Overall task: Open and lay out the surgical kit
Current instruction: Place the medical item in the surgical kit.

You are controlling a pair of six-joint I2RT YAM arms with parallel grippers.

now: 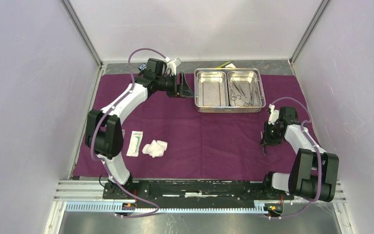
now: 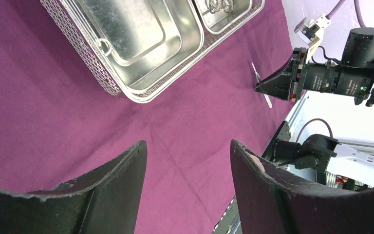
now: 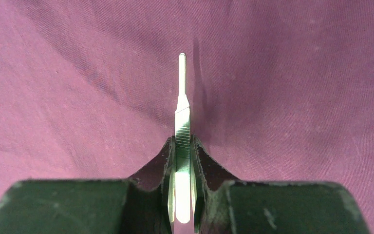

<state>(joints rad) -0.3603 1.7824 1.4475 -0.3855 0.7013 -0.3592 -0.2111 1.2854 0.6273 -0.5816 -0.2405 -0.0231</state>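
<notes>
Clamping the scalpel handle (image 3: 182,97) between its fingers, the right gripper (image 3: 182,146) holds it over the purple cloth wrap (image 1: 209,141), near its right edge. The left gripper (image 2: 187,146) hovers just left of the steel tray (image 1: 195,90), fingers apart.

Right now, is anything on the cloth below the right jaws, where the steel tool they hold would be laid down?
Nothing visible. The slim steel tool points at bare purple cloth; the tray sits farther back, the gauze and packet far left.
</notes>
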